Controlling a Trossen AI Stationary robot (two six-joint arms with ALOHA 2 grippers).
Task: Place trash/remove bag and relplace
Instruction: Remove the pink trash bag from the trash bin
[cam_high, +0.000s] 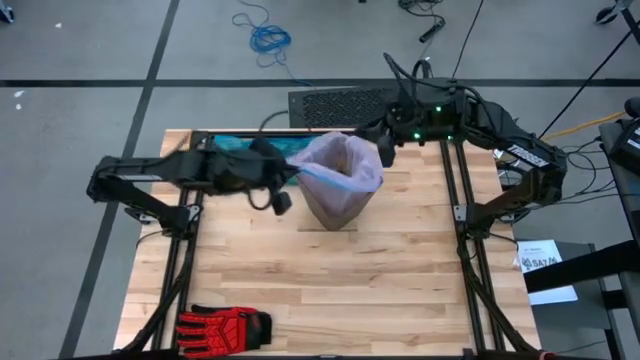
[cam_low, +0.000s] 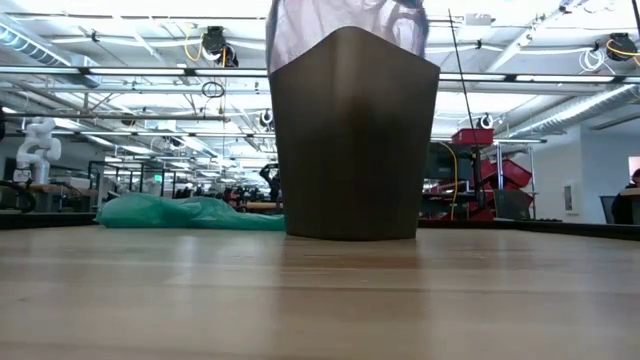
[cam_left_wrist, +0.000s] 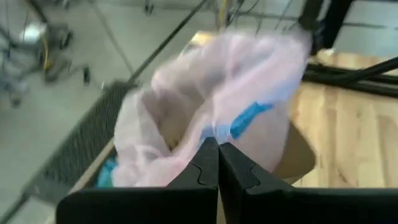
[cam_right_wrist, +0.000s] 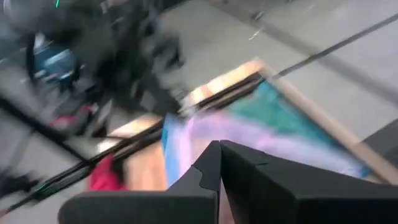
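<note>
Here: left gripper (cam_left_wrist: 218, 163) pinched together on the pink bag (cam_high: 342, 165) rim, left of the brown bin (cam_low: 352, 140); right gripper (cam_right_wrist: 219, 163) closed at its far right.

Bag (cam_high: 345, 160): thin translucent plastic, pale pink-lavender, crinkled, slight sheen. Bin (cam_low: 352, 140): dark brown, smooth, matt. Table (cam_high: 330, 275): pale wood planks, smooth satin finish. Second bag (cam_low: 185, 212): teal translucent plastic, crumpled. Glove (cam_high: 225, 325): red and black cloth.
</note>
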